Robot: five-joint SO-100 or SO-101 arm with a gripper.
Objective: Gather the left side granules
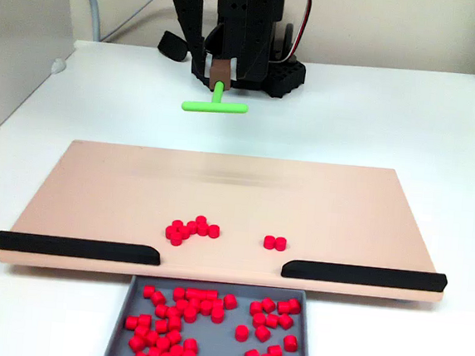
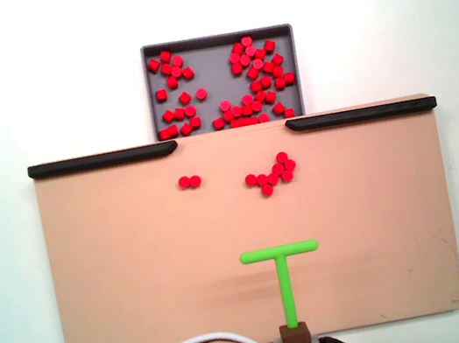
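A white tabletop [image 1: 368,114] carries a flat, pale peach rectangular board [image 1: 220,189], with a pale wall and a grey cable behind it in a fixed view. Two black rails, one [image 1: 77,247] to the left and one [image 1: 362,275] to the right in that view, line the board's near edge with a gap between them. Below the gap sits a grey rectangular plastic tray [image 1: 120,334] holding roughly forty small red pellets [image 1: 201,308].

On the board lie two groups of tiny matte red cylinder granules: a cluster of about ten [image 1: 191,229] left of centre, and a pair [image 1: 274,243] touching each other to its right. In the overhead fixed view the sides are mirrored, the cluster [image 2: 271,174] on the right and the pair [image 2: 189,181] on the left. The exact cluster count is hard to settle, since the pellets overlap.

The black arm's fingers [image 1: 219,83] pinch the brown block at the stem end of a bright green T-shaped plastic tool [image 1: 215,106], whose crossbar is held over the board's far part, well apart from both groups.
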